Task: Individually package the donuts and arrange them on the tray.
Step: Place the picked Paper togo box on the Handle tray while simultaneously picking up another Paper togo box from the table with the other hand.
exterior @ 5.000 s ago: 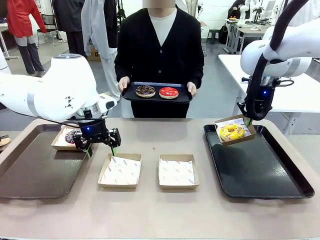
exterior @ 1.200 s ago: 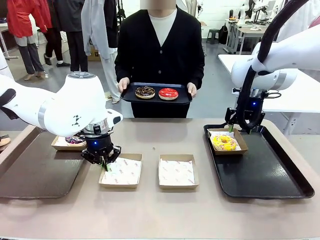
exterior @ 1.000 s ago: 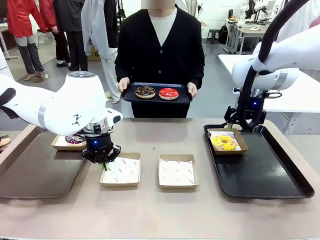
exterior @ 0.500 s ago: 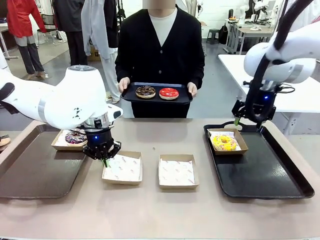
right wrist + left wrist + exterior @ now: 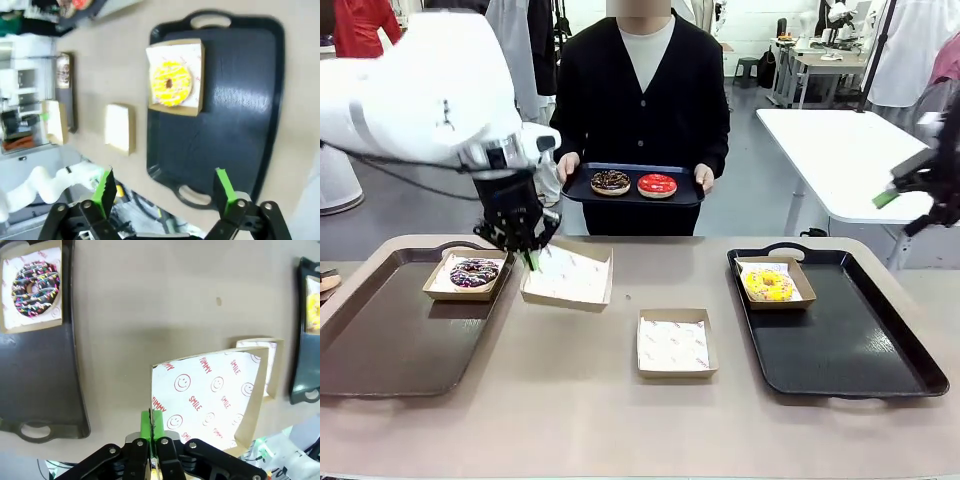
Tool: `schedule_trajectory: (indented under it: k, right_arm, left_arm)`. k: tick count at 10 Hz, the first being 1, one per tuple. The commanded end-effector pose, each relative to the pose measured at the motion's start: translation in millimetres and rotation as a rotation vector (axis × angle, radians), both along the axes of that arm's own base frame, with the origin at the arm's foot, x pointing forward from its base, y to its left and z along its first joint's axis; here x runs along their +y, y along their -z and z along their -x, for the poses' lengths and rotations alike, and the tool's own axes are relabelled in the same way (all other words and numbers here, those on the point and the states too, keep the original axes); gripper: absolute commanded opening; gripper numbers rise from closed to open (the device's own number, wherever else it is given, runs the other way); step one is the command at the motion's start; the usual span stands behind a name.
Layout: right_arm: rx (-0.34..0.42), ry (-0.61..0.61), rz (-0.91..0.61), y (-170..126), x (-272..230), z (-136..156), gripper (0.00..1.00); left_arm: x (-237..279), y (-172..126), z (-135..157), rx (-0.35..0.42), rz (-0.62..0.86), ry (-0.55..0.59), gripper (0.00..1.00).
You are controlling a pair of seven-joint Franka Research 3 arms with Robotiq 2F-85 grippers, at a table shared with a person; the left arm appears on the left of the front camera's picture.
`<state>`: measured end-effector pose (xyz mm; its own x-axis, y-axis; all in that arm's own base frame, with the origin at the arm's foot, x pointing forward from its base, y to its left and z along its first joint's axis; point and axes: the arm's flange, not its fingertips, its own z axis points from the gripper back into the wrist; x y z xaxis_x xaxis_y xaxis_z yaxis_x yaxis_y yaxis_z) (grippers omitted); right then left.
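1. left gripper (image 5: pixel 531 262): clenched on the rim of an empty paper-lined carton (image 5: pixel 568 275). The carton is tilted and up off the desk (image 5: pixel 620 420), hanging between the left tray (image 5: pixel 380 350) and desk centre.
2. Left wrist view: the green pads (image 5: pixel 146 424) are pinched together on the carton edge. The liner is printed with "SMILE" and smiley faces, and the carton's shadow falls on the desk below.
3. right gripper (image 5: pixel 164 186): released, jaws wide apart, nothing between them. It is high up off the right end of the desk, looking down on the right tray (image 5: pixel 850 350).
4. yellow donut (image 5: pixel 769 285): in its own carton, sitting flat in the far-left corner of the right tray.
5. sprinkled donut (image 5: pixel 474 272): in its own carton at the far-right part of the left tray, just beside the lifted carton.
6. chocolate donut (image 5: pixel 611 181) and red donut (image 5: pixel 657 185): unpackaged, side by side on a small black serving tray (image 5: pixel 582 192). The person (image 5: pixel 640 90) holds that tray with both hands at the far side of the desk.
7. second empty carton (image 5: pixel 673 343): flat on the desk near the centre, liner in, well apart from both grippers.
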<state>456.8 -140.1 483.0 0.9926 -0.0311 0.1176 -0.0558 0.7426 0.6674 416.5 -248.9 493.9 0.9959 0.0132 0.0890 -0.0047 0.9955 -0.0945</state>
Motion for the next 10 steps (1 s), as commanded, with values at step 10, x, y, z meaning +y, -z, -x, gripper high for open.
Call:
schedule_trajectory:
  k: [10]
  right_arm:
    - [0.0,-0.011,-0.47,110,-85,0,1.0]
  left_arm:
    - [11,-27,-70,0.036,-0.029,0.022,0.0]
